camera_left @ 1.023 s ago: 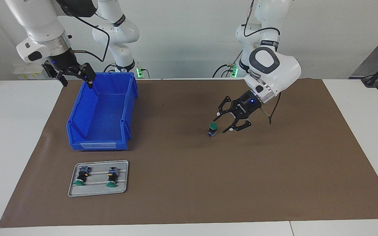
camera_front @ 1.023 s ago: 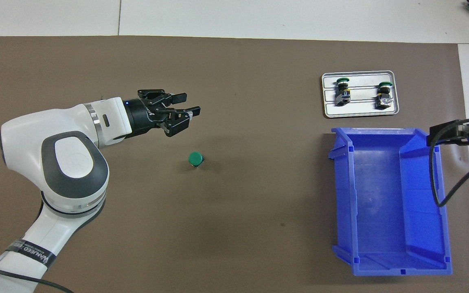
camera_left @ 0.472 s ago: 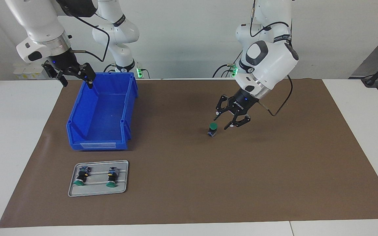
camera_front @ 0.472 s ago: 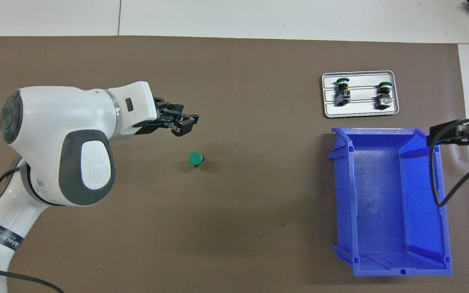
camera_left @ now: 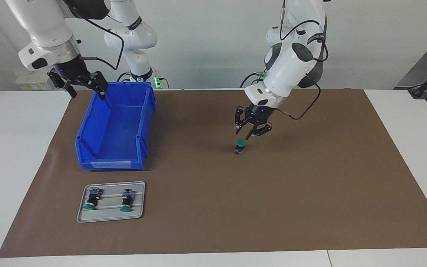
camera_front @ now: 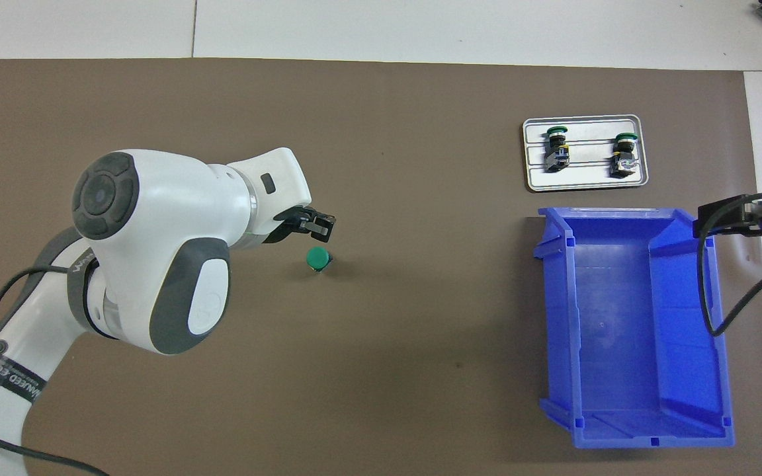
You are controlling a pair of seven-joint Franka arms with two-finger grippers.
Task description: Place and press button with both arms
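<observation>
A button [camera_left: 240,146] [camera_front: 317,258] with a green cap stands upright on the brown mat [camera_left: 310,193] near the table's middle. My left gripper [camera_left: 243,135] [camera_front: 320,225] points down well above its cap and does not touch it. Its fingertips stand a small gap apart with nothing between them. My right gripper [camera_left: 87,95] [camera_front: 745,219] waits open and empty over the rim of the blue bin [camera_left: 109,163] [camera_front: 556,317], at the bin's end nearest the tray.
A grey tray [camera_left: 111,218] [camera_front: 583,185] lies beside the bin's end farthest from the robots. Two more green-capped buttons [camera_left: 90,200] [camera_left: 126,200] lie on their sides on it. Nothing shows inside the bin. White table surface borders the mat.
My left arm has swung its wrist from a slanted reach to pointing down and moved over the button. Its fingers have narrowed. The right arm and the button have not moved.
</observation>
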